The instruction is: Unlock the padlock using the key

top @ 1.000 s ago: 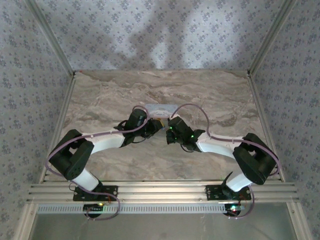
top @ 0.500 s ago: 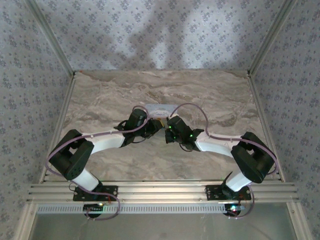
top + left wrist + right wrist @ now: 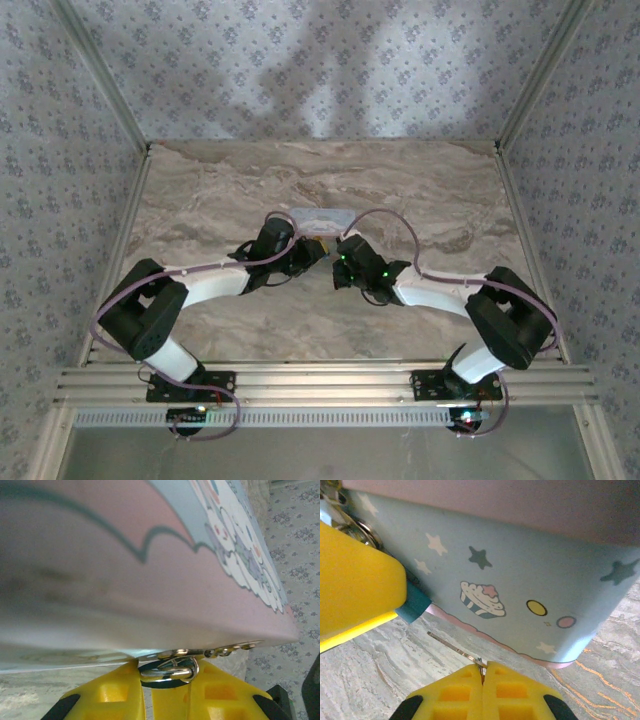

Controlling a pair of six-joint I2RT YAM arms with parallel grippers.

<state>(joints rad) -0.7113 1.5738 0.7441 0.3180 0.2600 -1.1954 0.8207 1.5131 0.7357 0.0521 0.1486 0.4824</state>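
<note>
The left tool [image 3: 148, 674], nearly closed, pinches the padlock [image 3: 415, 605] tight against the tin [image 3: 520, 575]. The right tool [image 3: 483, 672], fully closed, grips the key [image 3: 452, 647] low over bare desk [image 3: 375, 675], its blade aimed at the padlock with a clear gap between. Open desk lies all around.

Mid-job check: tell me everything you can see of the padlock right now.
The padlock is small, with a dark teal-blue body and a shiny metal loop, apparently its shackle. The left gripper is shut on it. In the right wrist view one body corner juts out past that gripper. It sits against the pale blue tin's side wall, by the metal clasp under the lid. I cannot tell whether the shackle is locked.
</note>
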